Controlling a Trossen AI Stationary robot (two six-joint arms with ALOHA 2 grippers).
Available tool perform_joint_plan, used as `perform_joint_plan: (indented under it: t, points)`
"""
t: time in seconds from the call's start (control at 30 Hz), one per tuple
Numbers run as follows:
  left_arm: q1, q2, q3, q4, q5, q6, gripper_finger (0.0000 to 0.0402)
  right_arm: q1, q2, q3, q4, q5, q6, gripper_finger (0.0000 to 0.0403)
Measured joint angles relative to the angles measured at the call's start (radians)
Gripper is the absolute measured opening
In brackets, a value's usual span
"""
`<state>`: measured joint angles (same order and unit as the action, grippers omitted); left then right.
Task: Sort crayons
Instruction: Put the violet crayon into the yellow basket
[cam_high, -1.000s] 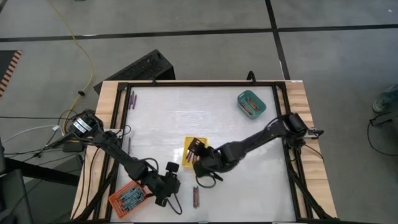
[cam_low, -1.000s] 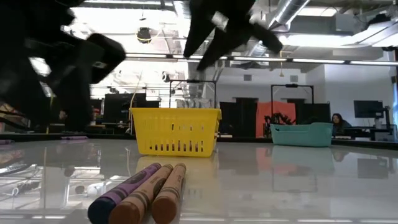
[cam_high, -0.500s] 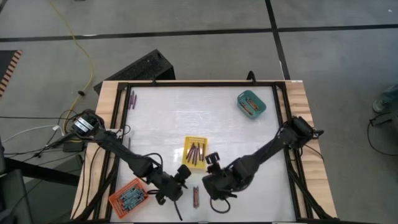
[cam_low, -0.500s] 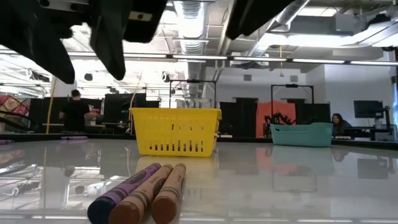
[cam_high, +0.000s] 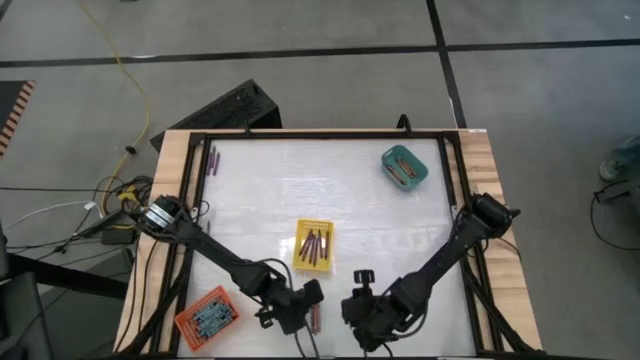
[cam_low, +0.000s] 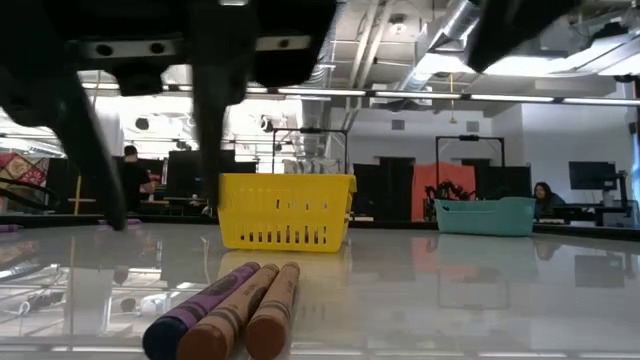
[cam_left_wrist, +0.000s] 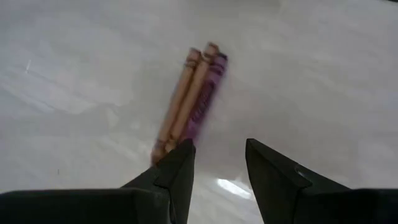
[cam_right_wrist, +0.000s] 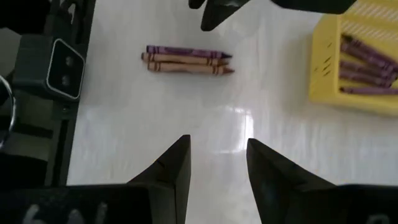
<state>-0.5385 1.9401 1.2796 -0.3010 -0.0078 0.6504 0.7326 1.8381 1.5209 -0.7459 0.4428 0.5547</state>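
Note:
Three crayons (cam_left_wrist: 193, 99), two brown and one purple, lie side by side on the white table near its front edge (cam_high: 315, 318). My left gripper (cam_left_wrist: 217, 162) hangs open just left of them (cam_high: 303, 302), one fingertip over their far end. My right gripper (cam_right_wrist: 214, 162) is open just right of them (cam_high: 362, 308), with bare table between its fingers. The yellow tray (cam_high: 313, 246) holds several dark crayons (cam_right_wrist: 367, 62). The teal tray (cam_high: 404, 166) holds a few more. Two purple crayons (cam_high: 213, 158) lie at the far left.
An orange tray (cam_high: 207, 315) sits at the front left corner. A black frame (cam_high: 300, 135) borders the table. In the low view the yellow tray (cam_low: 283, 210) and the teal tray (cam_low: 485, 215) stand behind the three crayons (cam_low: 225, 315). People sit in the room beyond.
My left gripper has moved along the near edge toward the table's right, up to the three crayons, rolling as it went. My right gripper has left the yellow tray and swung toward the near edge, also rolling. The crayons on the table have not moved.

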Motion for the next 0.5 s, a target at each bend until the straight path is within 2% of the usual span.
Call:
perform_joint_plan:
  t: [0.17, 0.5]
  points:
    - [0.002, 0.06, 0.099, -0.06, 0.007, 0.051, 0.0135, 0.028, 0.0, -0.019, -0.002, 0.001, 0.067, 0.0148]
    - [0.039, 0.115, 0.167, -0.106, 0.102, 0.102, 0.0135, 0.066, 0.0, -0.034, 0.022, 0.005, 0.161, 0.0148]
